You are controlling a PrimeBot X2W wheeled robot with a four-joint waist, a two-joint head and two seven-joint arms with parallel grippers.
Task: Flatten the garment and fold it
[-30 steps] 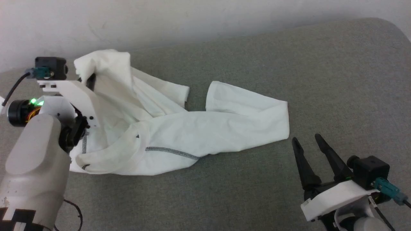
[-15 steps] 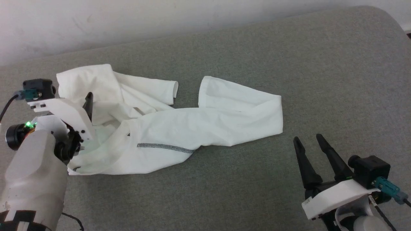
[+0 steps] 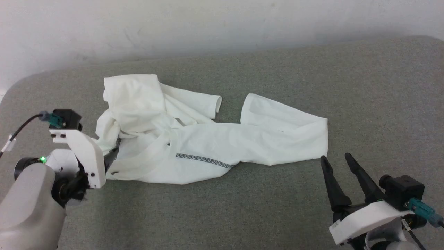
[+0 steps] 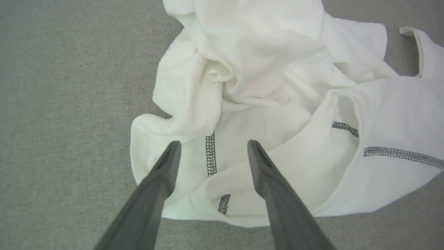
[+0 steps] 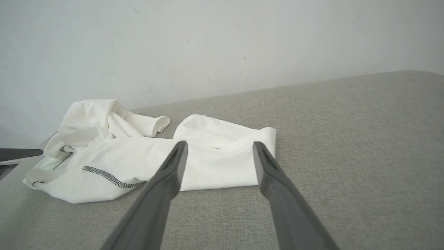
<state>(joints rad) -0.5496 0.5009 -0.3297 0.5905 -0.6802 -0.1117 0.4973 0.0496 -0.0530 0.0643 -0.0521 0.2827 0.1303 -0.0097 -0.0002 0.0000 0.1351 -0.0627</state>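
The garment [image 3: 208, 146] lies rumpled across the middle of the grey padded surface [image 3: 277, 208], bunched at its left end, with one sleeve doubled back at the right. My left forearm comes in from the near left corner, and my left gripper [image 4: 213, 143] tilts down over the bunched end, its fingers spread either side of a short zigzag seam [image 4: 210, 154], holding nothing. My right gripper [image 3: 335, 157] rests by the near right corner, fingers parted and empty, tips just short of the folded sleeve.
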